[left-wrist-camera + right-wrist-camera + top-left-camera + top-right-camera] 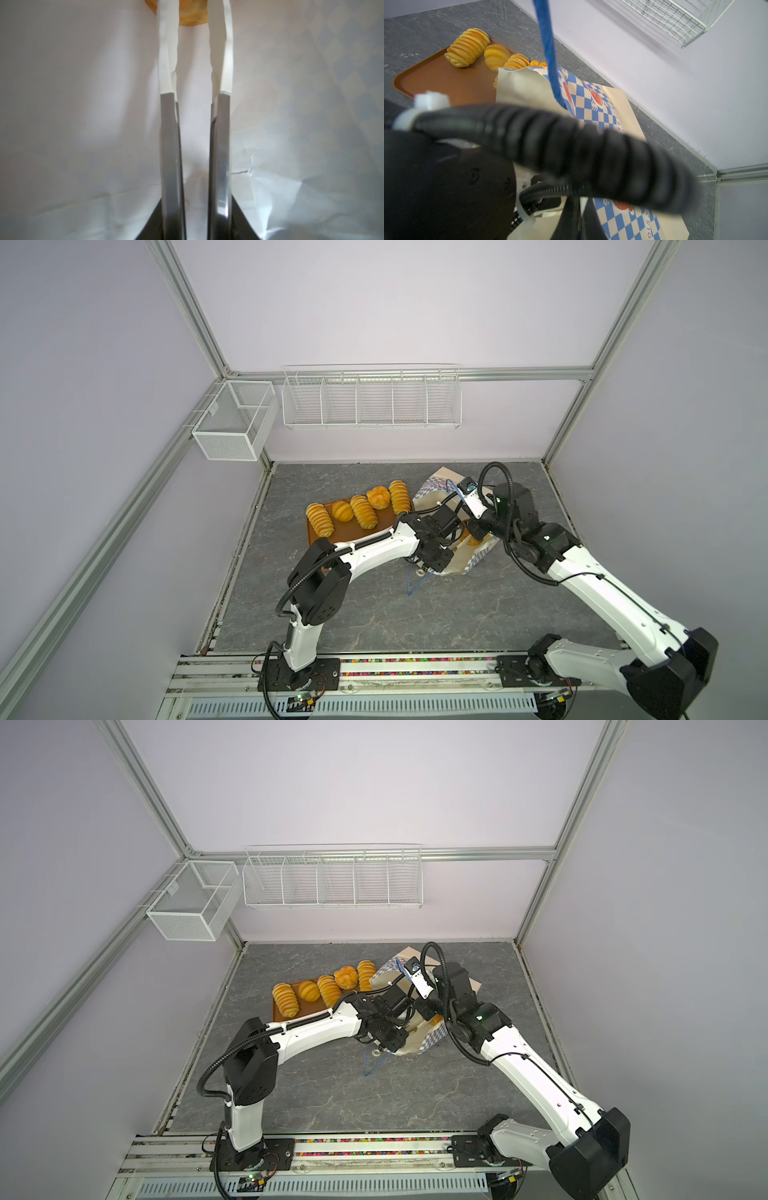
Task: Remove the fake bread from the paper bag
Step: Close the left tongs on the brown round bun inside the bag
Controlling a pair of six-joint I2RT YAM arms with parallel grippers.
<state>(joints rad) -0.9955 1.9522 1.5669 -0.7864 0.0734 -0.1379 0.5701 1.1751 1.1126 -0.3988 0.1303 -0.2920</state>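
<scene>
The fake bread (363,512) is split between two places. Five golden pieces sit in a row on the brown tray (345,531), which lies at 9 o'clock of the paper bag (430,491). At least one more piece (193,14) is inside the bag, seen in the left wrist view against the white paper lining. In both top views the bag is at about 1 o'clock of the table's (374,614) centre. The right gripper (467,485) is pinched tight on the bag's paper rim, at 12 o'clock of the bag's mouth, and the blue cord handle arches loosely beside it. I judge this hold serves to pull the mouth wide and steady the light paper so the other arm can reach in. The left gripper (196,8) is deep inside, its white fingers (166,52) narrowly apart and pointed at that piece. Their tips run out of the view, so I cannot tell whether they pinch it. The tray sits just beside the bag, likely so each carry is short. The second handle (415,589) hangs slack at 7 o'clock.
</scene>
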